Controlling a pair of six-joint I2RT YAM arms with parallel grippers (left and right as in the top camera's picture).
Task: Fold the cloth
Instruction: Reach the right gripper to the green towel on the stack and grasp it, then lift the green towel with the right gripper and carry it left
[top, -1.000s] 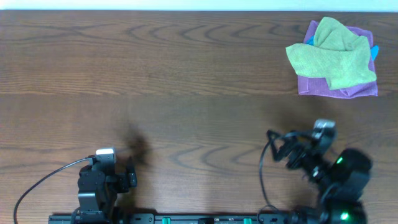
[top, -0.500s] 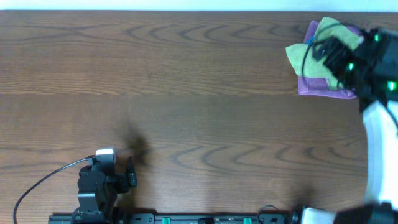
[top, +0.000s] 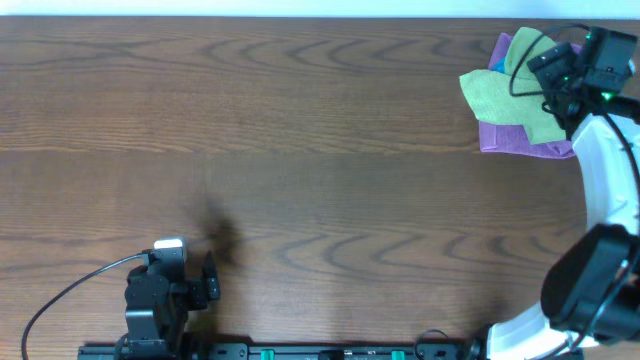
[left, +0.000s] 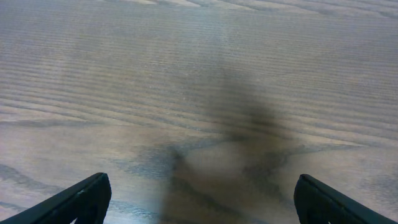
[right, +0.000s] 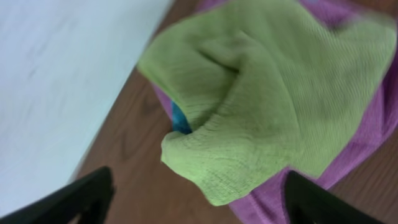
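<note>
Atop the purple cloth (top: 515, 140) lies the crumpled green cloth (right: 267, 106).

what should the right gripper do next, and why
Probably lower the right gripper onto the green cloth and pinch a fold: it hangs open above the cloth, which lies crumpled on a purple cloth, not yet gripped.
</note>
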